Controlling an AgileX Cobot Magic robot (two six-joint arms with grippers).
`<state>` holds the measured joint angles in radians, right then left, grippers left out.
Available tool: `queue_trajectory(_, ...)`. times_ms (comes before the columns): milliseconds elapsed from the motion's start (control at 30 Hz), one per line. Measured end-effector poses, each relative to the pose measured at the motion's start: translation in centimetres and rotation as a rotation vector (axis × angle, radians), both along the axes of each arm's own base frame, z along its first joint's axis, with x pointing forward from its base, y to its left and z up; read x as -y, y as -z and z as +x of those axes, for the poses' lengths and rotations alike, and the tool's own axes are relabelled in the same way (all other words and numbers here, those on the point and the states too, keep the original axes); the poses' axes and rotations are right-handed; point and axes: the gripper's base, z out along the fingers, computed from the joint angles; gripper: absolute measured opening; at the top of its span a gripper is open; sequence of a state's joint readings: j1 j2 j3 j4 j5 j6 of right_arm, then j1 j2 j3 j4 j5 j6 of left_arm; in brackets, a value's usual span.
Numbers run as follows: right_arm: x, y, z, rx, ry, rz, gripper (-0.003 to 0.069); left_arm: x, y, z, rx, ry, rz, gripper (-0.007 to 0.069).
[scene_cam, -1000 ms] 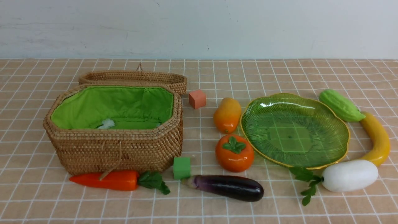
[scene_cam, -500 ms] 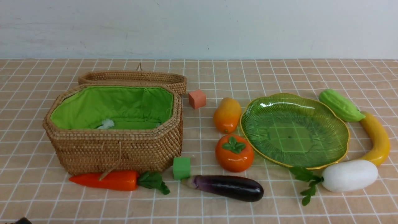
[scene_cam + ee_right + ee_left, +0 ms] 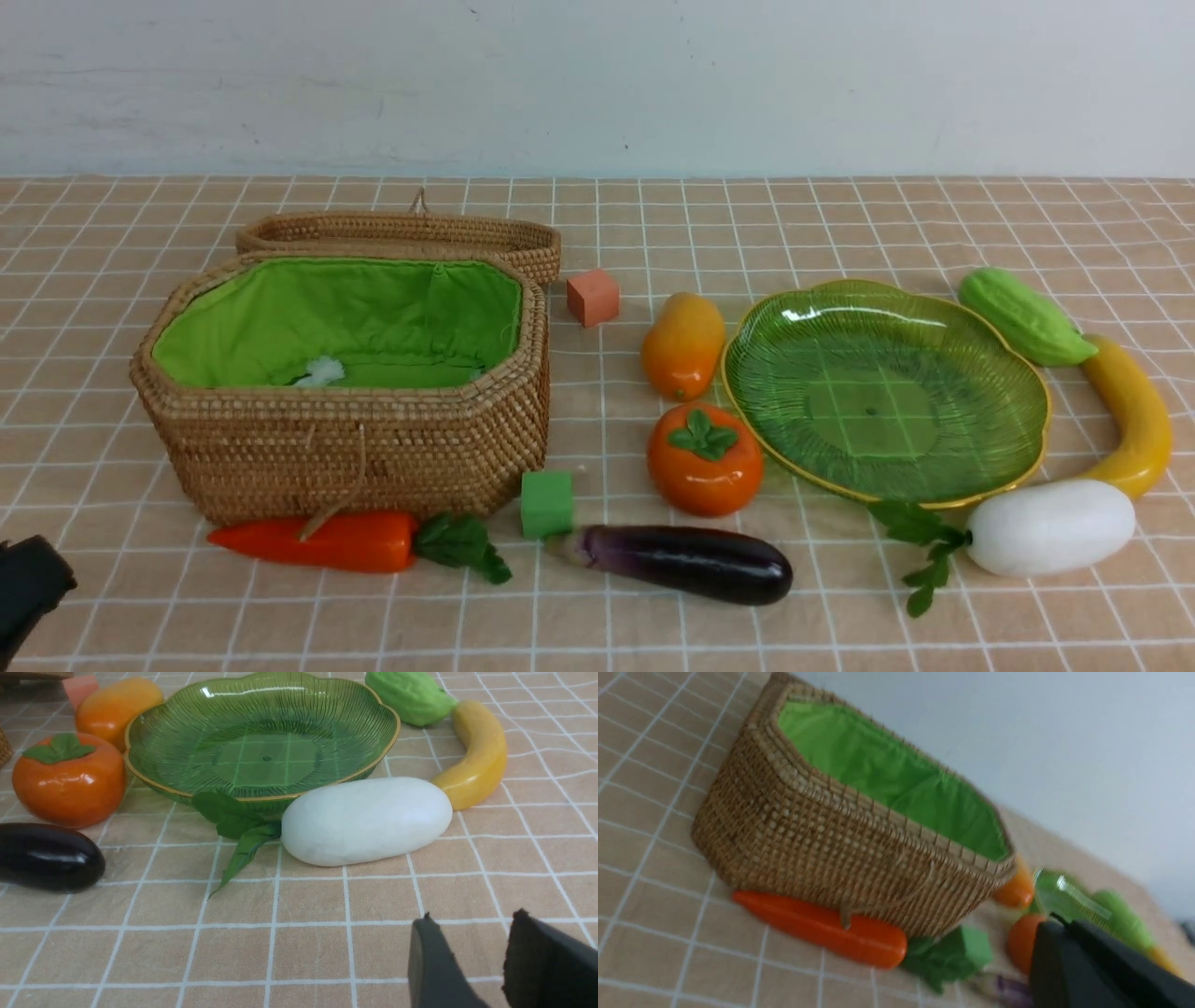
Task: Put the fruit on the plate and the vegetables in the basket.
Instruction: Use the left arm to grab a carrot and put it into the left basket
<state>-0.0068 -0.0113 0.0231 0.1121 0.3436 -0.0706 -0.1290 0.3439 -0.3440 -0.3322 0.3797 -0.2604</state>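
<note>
The open basket (image 3: 355, 448) stands at the left, with the carrot (image 3: 317, 541) lying along its front wall. The eggplant (image 3: 691, 563), persimmon (image 3: 705, 459) and mango (image 3: 682, 345) lie between the basket and the empty plate (image 3: 882, 392). The gourd (image 3: 1022, 315), banana (image 3: 1130, 411) and radish (image 3: 1050, 525) lie around the plate's right side. My left gripper (image 3: 28, 583) is at the near left corner, well short of the carrot (image 3: 822, 926), shut and empty (image 3: 1057, 921). My right gripper (image 3: 472, 917) is open and empty, short of the radish (image 3: 366, 819).
The basket's wicker lid (image 3: 401, 233) lies open behind it. An orange foam cube (image 3: 592, 297) sits right of the lid. A green foam cube (image 3: 546, 503) sits between the carrot's leaves and the eggplant. A pale wall closes off the far edge of the checked tablecloth.
My left gripper has come up into the lower left corner of the front view. Nothing on the table has moved.
</note>
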Motion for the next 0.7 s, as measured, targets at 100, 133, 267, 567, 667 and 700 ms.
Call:
queue_trajectory(100,-0.2,-0.4,0.1,0.049,0.022,0.166,0.0242,0.9,-1.6,1.7,-0.235,0.12,0.126,-0.0013)
queue_trajectory(133,-0.2,-0.7,0.2,0.071,0.032,0.253,0.0242,1.1,-2.1,2.1,-0.291,0.156,0.156,-0.0013)
queue_trajectory(267,-0.2,-1.5,0.3,0.153,0.068,0.53,0.0242,2.0,-2.6,4.1,-0.476,0.276,0.229,-0.0013)
queue_trajectory(567,-2.0,-7.6,-1.3,0.015,-0.141,0.6,0.0163,6.3,-1.5,6.2,-0.468,0.711,0.571,-0.0013)
queue_trajectory(667,-2.9,-13.0,-2.8,-0.076,-0.319,0.39,0.0123,8.2,-0.5,7.0,-0.457,0.862,0.727,-0.0013)
queue_trajectory(700,-3.0,-14.6,-3.1,-0.108,-0.37,0.322,0.0113,8.8,0.1,7.4,-0.455,0.902,0.783,-0.0013)
